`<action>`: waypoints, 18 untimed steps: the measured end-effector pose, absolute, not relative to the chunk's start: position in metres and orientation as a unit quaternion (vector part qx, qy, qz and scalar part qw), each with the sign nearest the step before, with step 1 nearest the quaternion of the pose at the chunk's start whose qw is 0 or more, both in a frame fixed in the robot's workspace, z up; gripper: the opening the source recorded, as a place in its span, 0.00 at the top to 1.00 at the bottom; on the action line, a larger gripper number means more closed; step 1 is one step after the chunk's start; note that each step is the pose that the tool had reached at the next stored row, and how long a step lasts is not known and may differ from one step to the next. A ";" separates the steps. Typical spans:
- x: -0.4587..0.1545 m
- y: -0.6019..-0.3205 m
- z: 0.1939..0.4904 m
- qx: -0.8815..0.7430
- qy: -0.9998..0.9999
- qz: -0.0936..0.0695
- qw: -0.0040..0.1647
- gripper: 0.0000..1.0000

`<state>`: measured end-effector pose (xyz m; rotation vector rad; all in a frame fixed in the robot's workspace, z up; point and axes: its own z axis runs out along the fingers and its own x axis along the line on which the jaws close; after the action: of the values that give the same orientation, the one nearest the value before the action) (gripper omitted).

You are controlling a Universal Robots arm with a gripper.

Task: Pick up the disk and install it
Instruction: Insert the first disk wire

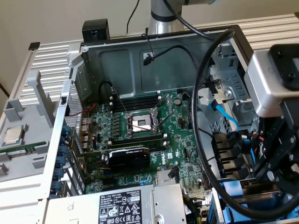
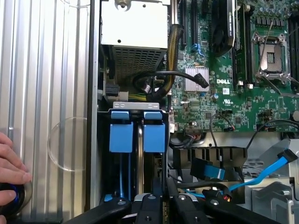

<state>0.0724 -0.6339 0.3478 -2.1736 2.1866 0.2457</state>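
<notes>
1. Claw (image 2: 161, 203) fingers are pinched nearly together, and it looks clamped on the disk's (image 2: 154, 135) edge.
2. Disk stands on edge in the drive bay (image 2: 138, 106), at the near corner of the case (image 1: 121, 65) on the exterior view's right, beside the motherboard (image 1: 182, 154).

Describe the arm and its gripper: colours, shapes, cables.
The arm is a silver-grey tube with a blue cap at a joint. A thick black cable loops down to a pale grey, boxy wrist block. The gripper is black, built of jointed links with round bolt heads.
</notes>
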 end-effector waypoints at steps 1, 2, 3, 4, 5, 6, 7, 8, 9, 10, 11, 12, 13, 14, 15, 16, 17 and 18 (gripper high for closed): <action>0.072 -0.634 0.348 -0.703 0.707 0.079 0.024 0.84; 0.072 -0.634 0.348 -0.703 0.707 0.079 0.024 0.84; 0.072 -0.634 0.348 -0.703 0.707 0.079 0.024 0.84; 0.072 -0.634 0.348 -0.703 0.707 0.079 0.024 0.84; 0.072 -0.634 0.348 -0.702 0.707 0.079 0.024 0.84; 0.072 -0.634 0.347 -0.702 0.707 0.080 0.024 0.84; 0.072 -0.634 0.347 -0.702 0.707 0.079 0.024 0.84; 0.072 -0.634 0.347 -0.702 0.707 0.079 0.024 0.84; 0.072 -0.634 0.347 -0.702 0.707 0.079 0.024 0.84; 0.072 -0.634 0.347 -0.702 0.707 0.079 0.024 0.84; 0.072 -0.634 0.347 -0.702 0.707 0.079 0.024 0.84; 0.072 -0.634 0.346 -0.702 0.707 0.079 0.024 0.84; 0.072 -0.634 0.346 -0.702 0.707 0.079 0.024 0.84; 0.072 -0.634 0.346 -0.702 0.707 0.079 0.024 0.84; 0.072 -0.634 0.346 -0.702 0.707 0.079 0.024 0.84; 0.072 -0.634 0.345 -0.702 0.707 0.079 0.024 0.84; 0.072 -0.634 0.345 -0.702 0.707 0.079 0.024 0.84; 0.072 -0.634 0.345 -0.702 0.707 0.079 0.024 0.84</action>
<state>0.0723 -0.6337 0.3449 -2.1715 2.1884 0.2457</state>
